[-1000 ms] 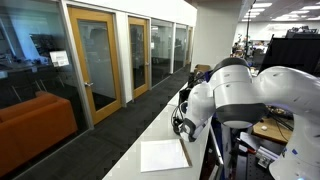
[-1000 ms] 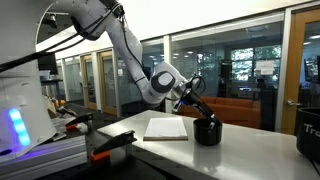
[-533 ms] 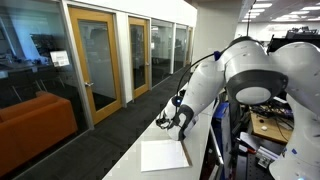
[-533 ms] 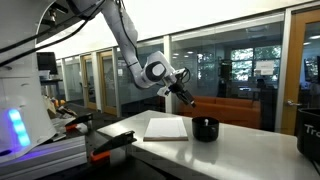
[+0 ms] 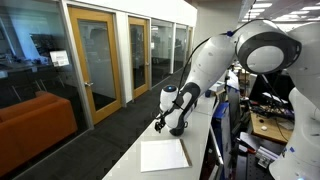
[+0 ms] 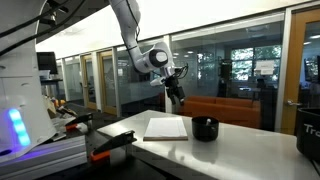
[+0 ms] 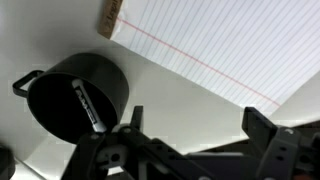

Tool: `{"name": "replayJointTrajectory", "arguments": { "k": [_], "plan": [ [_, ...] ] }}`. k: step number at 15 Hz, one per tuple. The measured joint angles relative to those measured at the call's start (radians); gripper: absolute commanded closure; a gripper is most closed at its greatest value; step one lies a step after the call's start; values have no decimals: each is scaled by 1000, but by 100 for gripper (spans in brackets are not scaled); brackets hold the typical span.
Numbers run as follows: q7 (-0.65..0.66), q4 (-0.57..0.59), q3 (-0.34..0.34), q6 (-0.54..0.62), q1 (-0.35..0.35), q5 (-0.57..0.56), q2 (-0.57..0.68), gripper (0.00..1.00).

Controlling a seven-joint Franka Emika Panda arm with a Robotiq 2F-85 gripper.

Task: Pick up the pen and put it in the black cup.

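While the arm hangs above the white table (image 6: pixel 243 152), the gripper (image 6: pixel 176 100) is well clear of the surface in both exterior views (image 5: pixel 168 124). Wrist view: fingers (image 7: pixel 135 126) spread wide, nothing between them; claw released and empty (image 7: pixel 195 135).

- Pen (image 7: pixel 88 104): inside the black cup (image 7: pixel 75 95), leaning on the inner wall, light lettering showing along its barrel.
- Black cup: upright on the table (image 7: pixel 200 112), loop handle pointing away from the paper, just off one corner of the lined paper sheet (image 7: pixel 220 45), not touching it. In an exterior view the cup (image 6: pixel 205 128) stands just beside the sheet's long edge (image 6: pixel 166 127).
- Paper sheet (image 5: pixel 165 155): flat, close to the table's long edge (image 5: pixel 135 140).
- Cup not visible in the other exterior view.
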Motion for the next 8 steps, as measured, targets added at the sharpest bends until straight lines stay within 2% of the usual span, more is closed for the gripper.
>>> {"name": "replayJointTrajectory", "arguments": {
  "k": [5, 8],
  "plan": [
    [2, 41, 90, -254, -100, -152, -58, 0],
    [26, 58, 128, -295, -139, -202, -66, 0]
  ]
}}
